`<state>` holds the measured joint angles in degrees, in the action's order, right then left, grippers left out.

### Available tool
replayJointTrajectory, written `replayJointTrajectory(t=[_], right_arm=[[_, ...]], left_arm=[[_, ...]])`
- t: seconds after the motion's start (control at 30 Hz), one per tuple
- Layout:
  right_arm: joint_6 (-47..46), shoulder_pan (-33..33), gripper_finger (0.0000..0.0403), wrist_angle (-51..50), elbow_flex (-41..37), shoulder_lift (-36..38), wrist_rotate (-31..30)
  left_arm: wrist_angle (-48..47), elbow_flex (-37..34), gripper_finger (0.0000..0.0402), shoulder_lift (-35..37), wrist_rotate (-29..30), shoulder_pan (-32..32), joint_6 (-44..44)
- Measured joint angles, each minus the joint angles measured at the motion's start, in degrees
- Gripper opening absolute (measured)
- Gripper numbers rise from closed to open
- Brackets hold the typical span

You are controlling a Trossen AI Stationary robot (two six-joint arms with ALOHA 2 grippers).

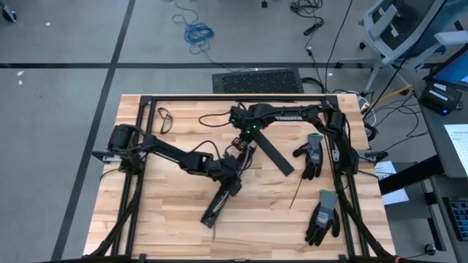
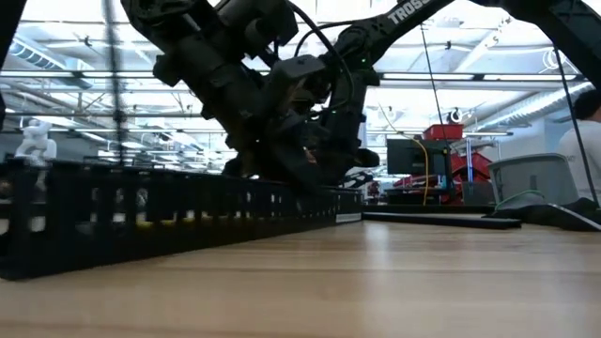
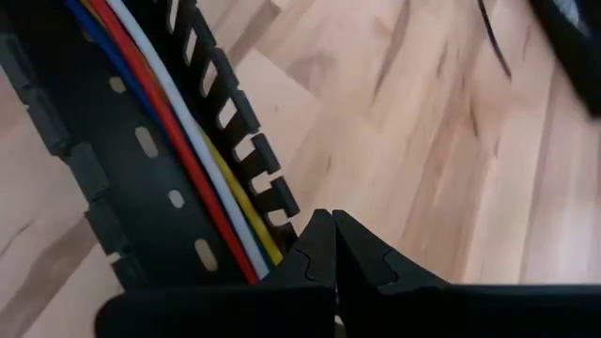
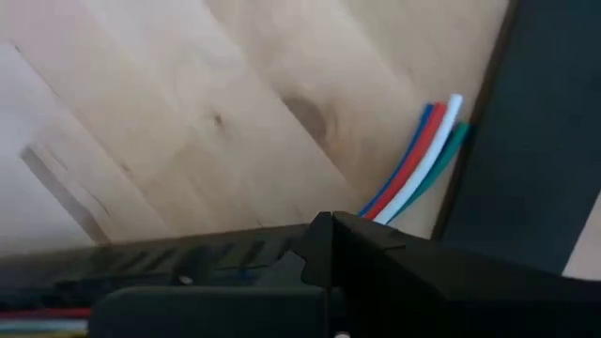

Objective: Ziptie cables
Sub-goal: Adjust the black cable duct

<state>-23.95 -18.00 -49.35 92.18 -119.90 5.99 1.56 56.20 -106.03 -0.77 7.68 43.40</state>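
Note:
The cables point(image 3: 183, 141), red, white, yellow and blue, run lengthwise inside a black slotted duct point(image 1: 221, 199) that lies slantwise on the wooden table near its middle. Their cut ends point(image 4: 423, 160) stick out on the bare wood beside a flat black strip point(image 4: 545, 141). My left gripper point(image 3: 333, 221) is shut, slanting down, with its tips at the duct's slotted wall point(image 3: 268, 178) right beside the yellow cable. My right gripper point(image 4: 331, 221) is shut too and points steeply down over the duct's far end point(image 1: 240, 157), just short of the cable ends. My left gripper has its shut fingertips against the inner edge of the duct's slotted wall, where the cables pass below them; I cannot tell whether it touches the cables. My right gripper hides the place where the cables pass beneath it; I cannot tell whether it touches them.
The flat black strip point(image 1: 276, 153) lies right of the grippers. Two grey-and-black gloves point(image 1: 311, 155) point(image 1: 322, 216) lie at the right, a thin black zip tie point(image 1: 296, 195) between them. Eyeglasses point(image 1: 165, 120) lie at the far left. A black frame point(image 1: 139, 98) rims the table.

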Motion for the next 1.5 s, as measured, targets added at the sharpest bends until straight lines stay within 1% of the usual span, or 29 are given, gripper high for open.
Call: replayJointTrajectory(t=[0.1, 0.23, 0.3, 0.43, 0.57, 0.7, 0.8, 0.9, 0.97, 1.1, 1.17, 1.2, 1.33, 1.4, 1.5], right_arm=[[0.74, 0.0, 0.0, -2.37, 0.0, 0.0, 0.06], [1.56, 0.3, 0.0, -7.63, 0.0, 0.0, 0.14], [2.2, 0.62, 0.0, -9.29, 0.0, 0.0, 0.18], [2.19, 1.88, 0.0, -12.17, 0.0, 0.0, 0.41], [0.66, 4.02, 0.0, -13.91, 0.0, 0.02, 0.06], [-0.86, 5.99, 0.0, -11.98, -0.15, 0.74, -1.25], [-3.19, 6.22, 0.0, -5.8, -0.1, 3.54, -2.6], [-5.87, 5.5, 0.0, -1.26, 0.0, 6.13, -2.83], [-7.66, 4.76, 0.0, 2.33, 0.0, 6.45, -3.11], [-10.42, 3.25, 0.0, 9.11, 0.06, 5.73, -3.07], [-11.78, 2.67, 0.0, 9.5, 0.03, 5.32, -3.12], [-12.19, 2.52, 0.0, 9.42, -0.11, 5.29, -3.14], [-12.29, 1.51, 0.0, 12.8, 0.02, 5.35, -3.13], [-11.85, 0.91, 0.0, 14.2, 0.05, 4.55, -3.07], [-11.86, 0.39, 0.0, 14.2, 0.01, 2.65, -3.06]], left_arm=[[-2.0, -0.1, 0.0, 0.1, -2.39, -0.16, -4.3], [-8.49, -0.14, 0.0, 1.56, -2.83, -1.06, -9.66], [-12.38, -0.21, 0.0, 2.67, -2.43, -1.71, -13.86], [-18.48, -0.3, 0.0, 4.63, 0.35, -3.13, -21.18], [-21.91, -0.42, 0.0, 6.31, 2.15, -4.43, -29.24], [-26.12, -0.51, 0.0, 8.71, 2.01, -4.67, -34.84], [-31.58, -0.82, 0.0, 11.24, 2.7, -3.96, -35.39], [-34.9, -0.79, 0.0, 14.86, 6.07, -2.81, -34.78], [-36.05, -0.77, 0.0, 16.97, 9.04, -1.81, -34.14], [-34.9, -1.62, 0.0, 19.82, 14.88, 0.35, -24.37], [-34.83, -2.54, 0.0, 20.16, 17.82, 1.65, -19.75], [-34.9, -2.72, 0.0, 20.15, 18.7, 2.27, -18.32], [-32.11, -2.55, 0.0, 20.29, 19.17, 4.84, -13.36], [-33.53, -2.79, 0.0, 20.29, 22.91, 6.5, -6.86], [-33.56, -4.85, 0.0, 21.32, 30.04, 9.63, 7.33]])
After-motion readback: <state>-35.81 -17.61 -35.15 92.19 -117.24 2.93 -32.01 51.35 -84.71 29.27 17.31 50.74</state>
